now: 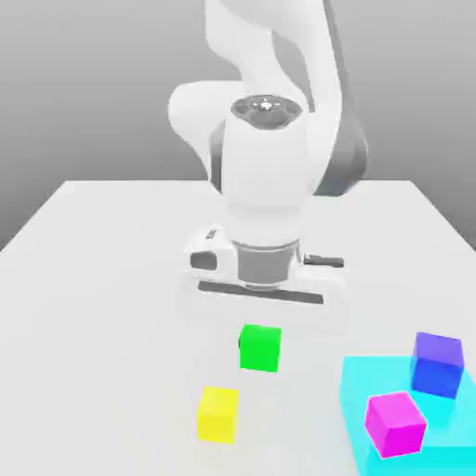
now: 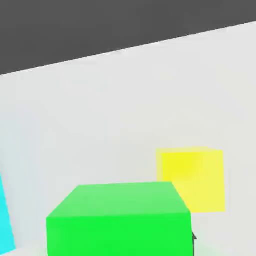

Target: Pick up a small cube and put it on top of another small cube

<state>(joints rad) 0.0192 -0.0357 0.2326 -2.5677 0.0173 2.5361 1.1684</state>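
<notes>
Nearest the exterior view's front edge: yellow cube (image 1: 218,414), one, on the white table (image 1: 93,279), nothing stacked on it. Beside it, cyan pad (image 1: 446,437), one, bearing magenta cube (image 1: 395,423), one, and blue cube (image 1: 437,363), one. Behind these: green cube (image 1: 259,348), one, apparently lifted clear in the gripper (image 1: 262,321), jaws closed narrowly on it. Pick-up judged done; carrying across and placing remain.

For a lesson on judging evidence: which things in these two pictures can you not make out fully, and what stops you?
- Green cube: whether it is lifted off the table; the exterior view settles nothing, and the hand view's edge cuts its lower part.
- Cyan platform: cut off by the exterior view's right and lower edges.
- Blue cube: its far side, turned away from the camera in the exterior view.
</notes>
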